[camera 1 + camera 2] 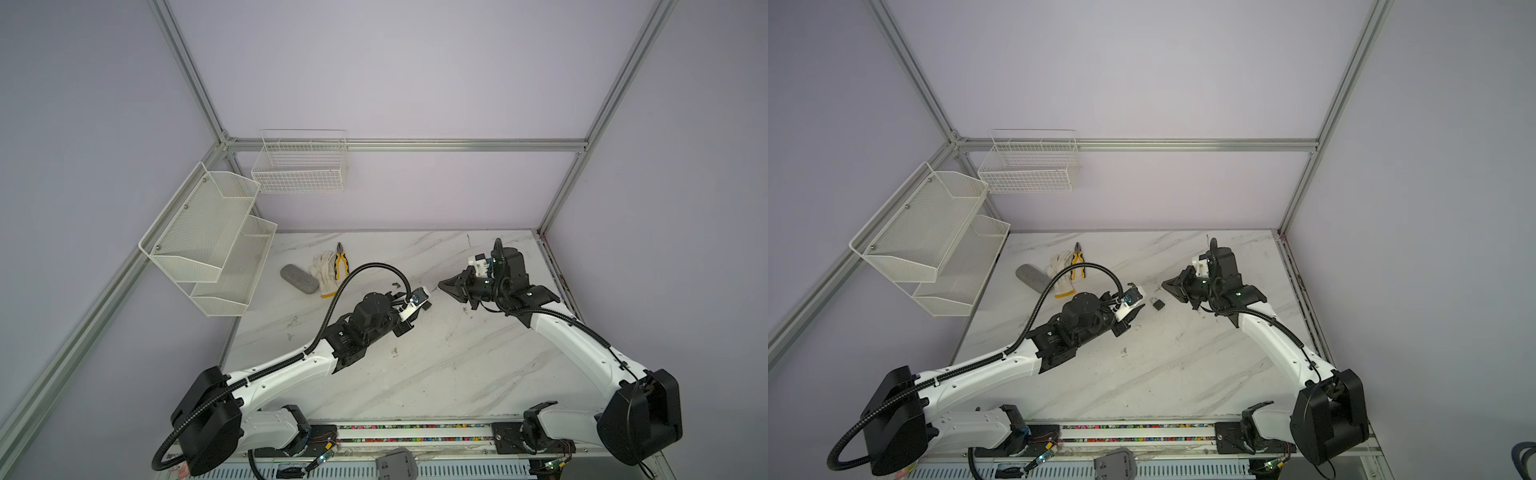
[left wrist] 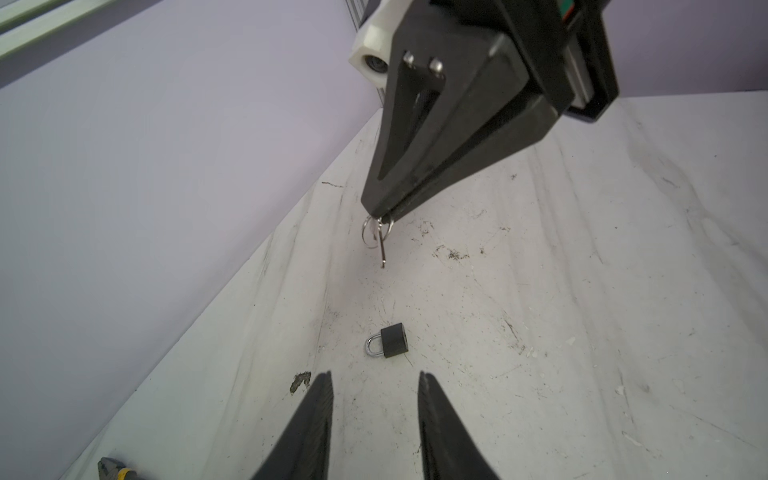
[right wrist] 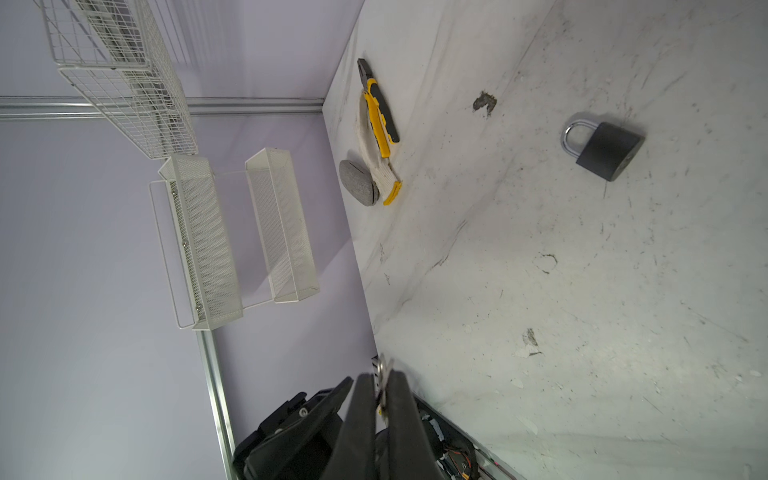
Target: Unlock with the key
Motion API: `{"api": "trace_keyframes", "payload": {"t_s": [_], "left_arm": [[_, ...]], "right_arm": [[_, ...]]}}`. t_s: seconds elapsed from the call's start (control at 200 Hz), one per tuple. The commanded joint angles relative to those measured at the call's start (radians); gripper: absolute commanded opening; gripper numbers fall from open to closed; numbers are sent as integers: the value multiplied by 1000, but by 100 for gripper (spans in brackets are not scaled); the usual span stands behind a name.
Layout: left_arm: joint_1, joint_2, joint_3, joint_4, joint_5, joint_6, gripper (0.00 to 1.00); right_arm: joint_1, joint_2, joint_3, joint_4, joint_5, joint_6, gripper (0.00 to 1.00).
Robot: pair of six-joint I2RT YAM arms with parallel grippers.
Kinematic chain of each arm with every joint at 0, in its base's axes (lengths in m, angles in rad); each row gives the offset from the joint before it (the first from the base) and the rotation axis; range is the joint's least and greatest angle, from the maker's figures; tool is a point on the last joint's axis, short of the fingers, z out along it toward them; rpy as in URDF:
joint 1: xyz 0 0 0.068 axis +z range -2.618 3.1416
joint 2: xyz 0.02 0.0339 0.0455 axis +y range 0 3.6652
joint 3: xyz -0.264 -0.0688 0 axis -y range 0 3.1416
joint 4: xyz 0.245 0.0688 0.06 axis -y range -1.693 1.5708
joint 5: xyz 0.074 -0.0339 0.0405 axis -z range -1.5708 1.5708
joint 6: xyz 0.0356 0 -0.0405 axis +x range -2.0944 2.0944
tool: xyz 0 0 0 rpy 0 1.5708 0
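A: In a top view, where is your padlock?

B: The padlock (image 1: 1158, 304) lies flat on the marble table (image 1: 1183, 374), between both grippers; bare tabletop all round it, pliers (image 1: 1076, 261) well apart near the back edge.

A: Left wrist view?

B: Your left gripper (image 2: 376, 382) has its fingers apart, high above the table; the right gripper (image 2: 384, 212) is pinched together on the key (image 2: 381, 245), which dangles above the table.

A: Right wrist view?

B: Fingers clamp the key; padlock apart.

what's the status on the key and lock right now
Right gripper shut on the key, held above the table. Left gripper open, empty, high above the table. Padlock flat, shackle closed. Nothing between them.
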Motion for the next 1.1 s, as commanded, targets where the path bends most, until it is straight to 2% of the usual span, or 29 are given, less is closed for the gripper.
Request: {"api": "trace_keyframes", "payload": {"t_s": [0.0,0.215,0.7,1.095], "left_arm": [[-9,35,86,30,6,83,32],[-14,87,139,36,29,110,26],[-36,149,174,86,22,120,25],[-37,160,184,76,23,128,13]], "right_arm": [[1,7,23,-82,13,-8,0],[2,4,-1,-70,-1,0,0],[17,25,-29,-37,-6,10,0],[30,20,-52,-17,-12,24,0]]}}
